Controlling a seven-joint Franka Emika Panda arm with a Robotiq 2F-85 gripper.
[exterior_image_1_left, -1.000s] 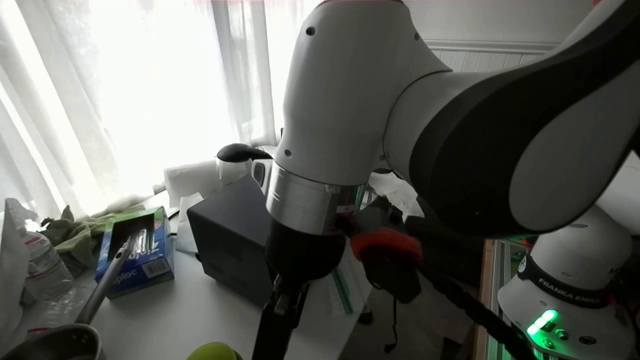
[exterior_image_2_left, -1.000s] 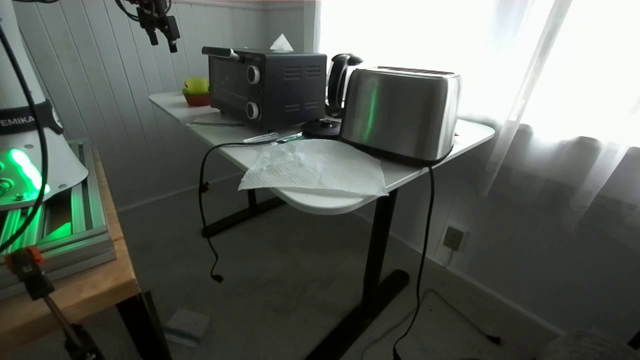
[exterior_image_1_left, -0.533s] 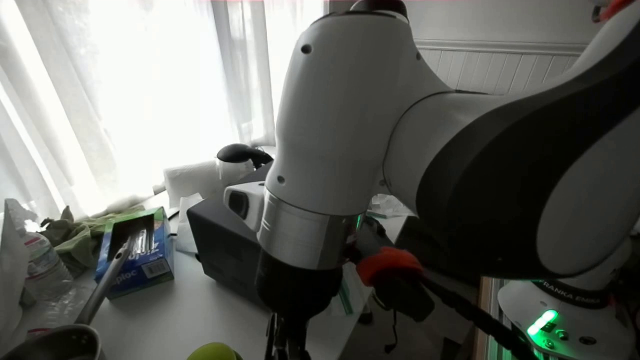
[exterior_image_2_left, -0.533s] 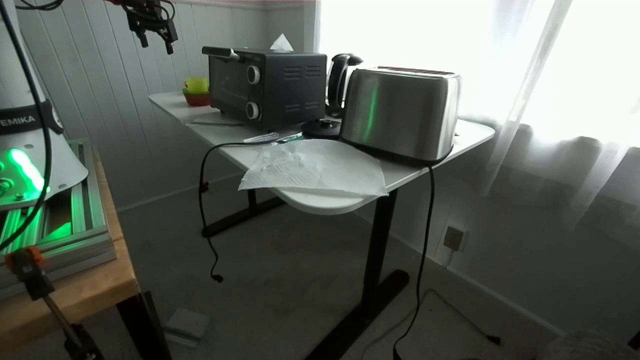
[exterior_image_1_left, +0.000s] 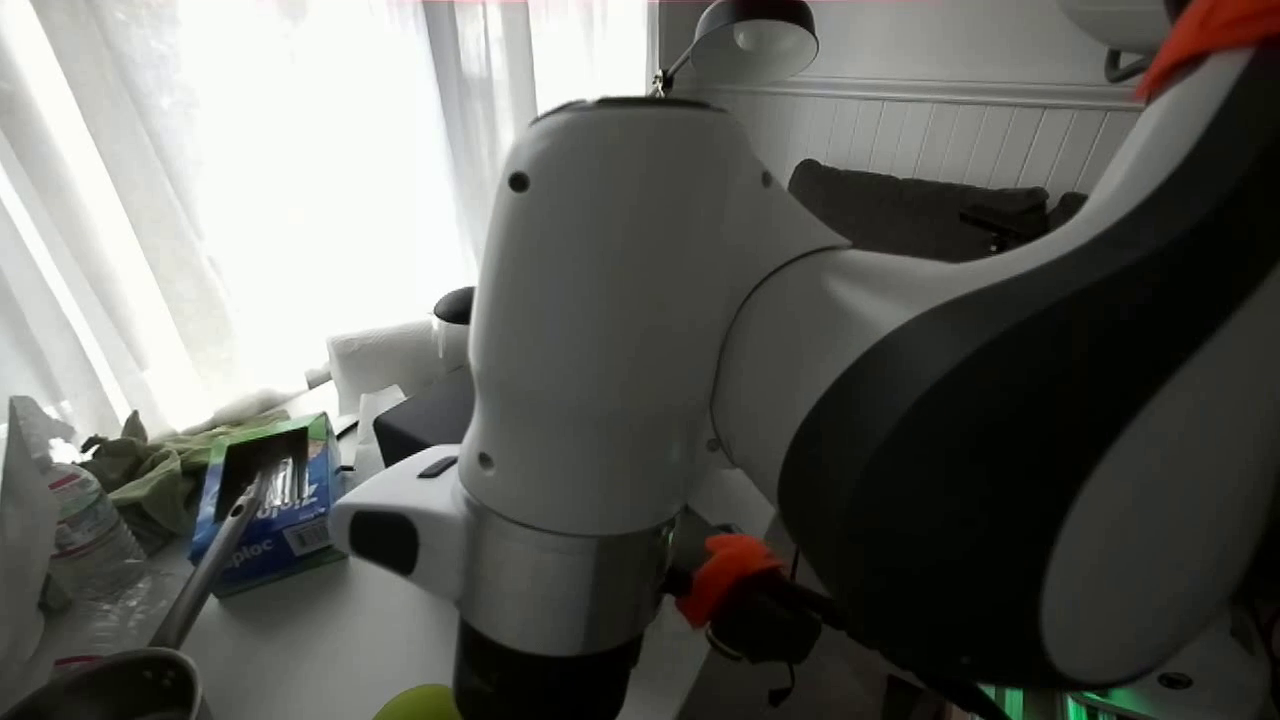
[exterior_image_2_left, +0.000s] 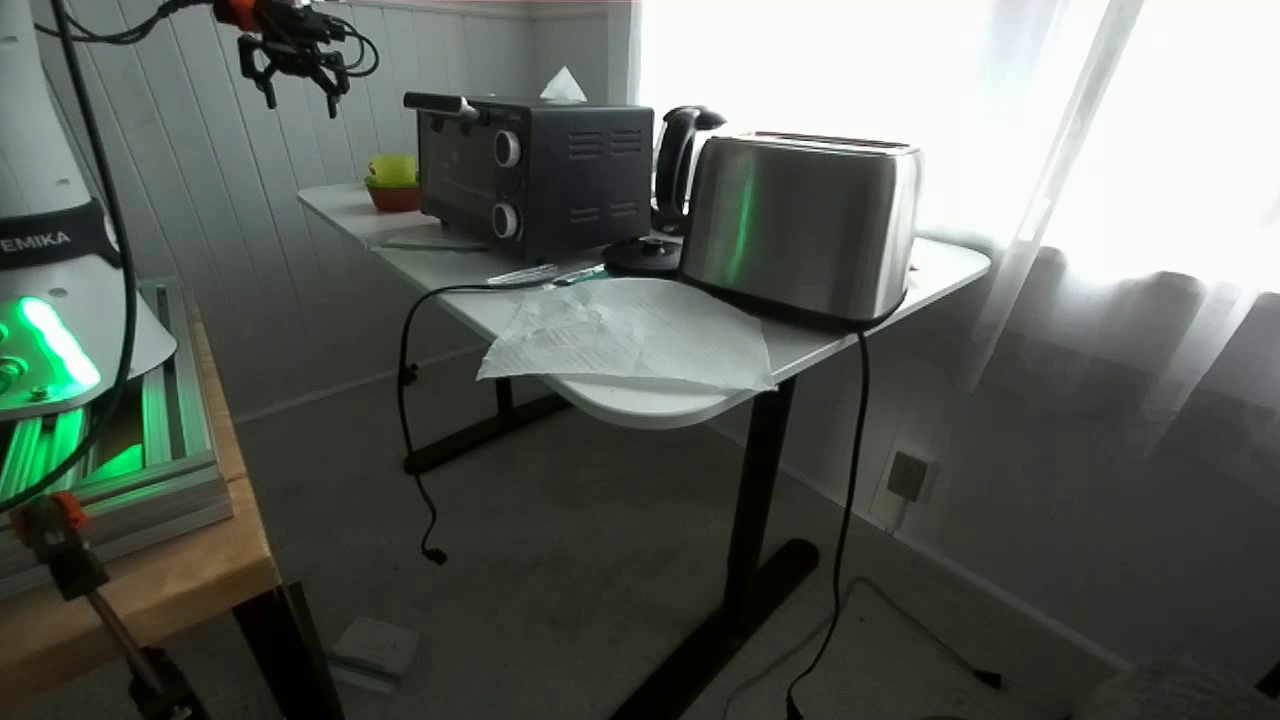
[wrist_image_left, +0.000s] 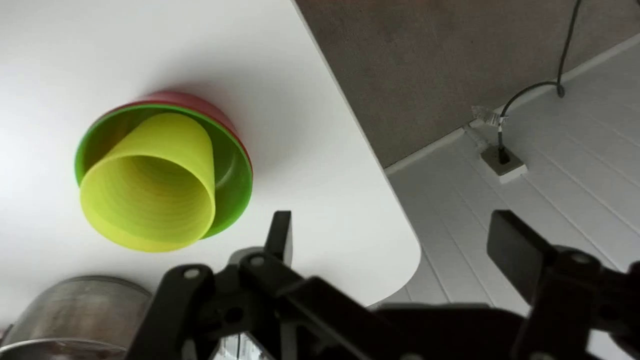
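My gripper (wrist_image_left: 391, 235) stands open in the wrist view, with nothing between its fingers. Below it lie the rounded corner of the white table (wrist_image_left: 330, 210) and the panelled wall. Nearest to it, on the left, a yellow cup (wrist_image_left: 175, 137) leans inside a green bowl (wrist_image_left: 235, 175), which is nested in a red bowl (wrist_image_left: 200, 103). A metal pot (wrist_image_left: 80, 310) shows at the lower left. In an exterior view the gripper (exterior_image_2_left: 302, 108) hangs in the air, left of and higher than the cup (exterior_image_2_left: 395, 170). Elsewhere only the yellow-green cup's top (exterior_image_1_left: 415, 705) shows, and the fingers are out of frame.
A dark toaster oven (exterior_image_2_left: 590, 180), a kettle (exterior_image_2_left: 675, 165) and a steel toaster (exterior_image_2_left: 800, 230) stand along the table. A paper sheet (exterior_image_2_left: 640, 335) overhangs its edge. A Ziploc box (exterior_image_1_left: 270, 560) and the pot's long handle (exterior_image_1_left: 200, 585) are near the window side.
The arm has moved down and left in an exterior view, uncovering a lamp behind it. In an exterior view the gripper has shifted slightly and turned, so its spread fingers show more broadly.
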